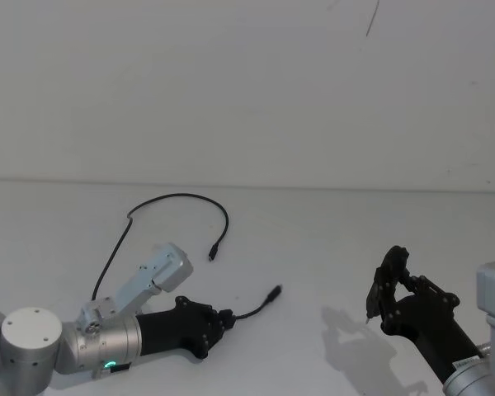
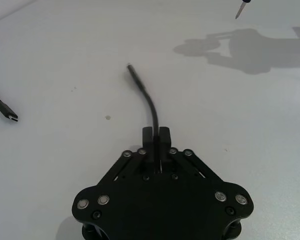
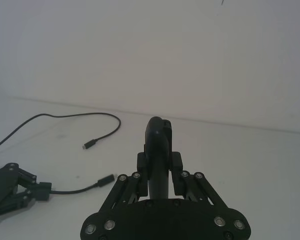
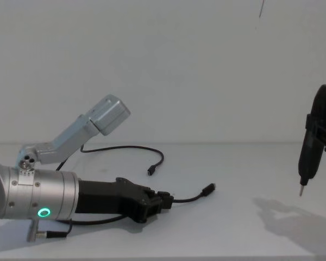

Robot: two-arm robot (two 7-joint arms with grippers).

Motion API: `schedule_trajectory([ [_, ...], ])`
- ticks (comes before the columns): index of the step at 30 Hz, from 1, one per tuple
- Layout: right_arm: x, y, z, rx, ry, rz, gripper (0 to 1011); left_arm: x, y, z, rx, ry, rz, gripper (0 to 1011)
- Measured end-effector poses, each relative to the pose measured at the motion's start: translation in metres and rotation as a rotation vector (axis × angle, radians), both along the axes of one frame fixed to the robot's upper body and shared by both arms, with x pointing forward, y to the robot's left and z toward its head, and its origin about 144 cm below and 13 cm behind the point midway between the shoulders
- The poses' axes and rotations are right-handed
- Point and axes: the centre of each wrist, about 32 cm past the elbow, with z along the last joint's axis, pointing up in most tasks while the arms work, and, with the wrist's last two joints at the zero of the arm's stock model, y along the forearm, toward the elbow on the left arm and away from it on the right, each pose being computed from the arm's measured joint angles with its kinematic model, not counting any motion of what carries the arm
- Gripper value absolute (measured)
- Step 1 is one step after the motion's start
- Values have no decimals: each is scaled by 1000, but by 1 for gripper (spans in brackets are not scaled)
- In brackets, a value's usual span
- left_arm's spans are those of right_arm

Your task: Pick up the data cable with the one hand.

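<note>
While the blocky matte-black left gripper (image 1: 228, 318) lies low over the plain white counter (image 1: 330, 247) at the near left, its two fingers (image 2: 164, 136) are pressed together on the long thin black data cable (image 1: 181, 195), pinching it a short way back from one end. From the wrist view the cord comes straight out between them, bends gently and ends in a small dark plug (image 2: 131, 68). From the chest view that same plug (image 4: 208, 189) sits just ahead of the left gripper (image 4: 165, 199), pointing toward the middle of the counter. Behind the grasp, the cable passes under the silver wrist with its glowing green ring (image 4: 43, 212). It then runs away along the counter, arches over in a wide loop (image 4: 125, 147) and comes back to a silver-tipped plug (image 1: 212, 254), which lies flat, well apart from the gripped end.

On the right side, the black right gripper (image 3: 159, 162) is held up off the counter. Its fingers (image 3: 176, 162) are clamped on a slim black pen-like tool (image 4: 307, 155), which hangs nearly upright with its thin metal tip (image 4: 301, 191) pointing down, clear of the surface. A soft shadow (image 4: 293, 220) falls on the counter beneath it.
</note>
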Motion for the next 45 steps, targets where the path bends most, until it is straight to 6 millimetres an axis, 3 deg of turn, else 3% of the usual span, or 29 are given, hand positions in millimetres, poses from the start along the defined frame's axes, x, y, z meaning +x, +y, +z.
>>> schedule_trajectory([
  [11, 0, 0, 0, 0, 0, 0, 269, 0, 0, 1, -11, -3, 2, 51],
  [20, 0, 0, 0, 0, 0, 0, 269, -9, 4, 16, -57, -46, -9, 51],
  [45, 0, 0, 0, 0, 0, 0, 269, -76, 51, 60, -41, -59, -87, 51],
])
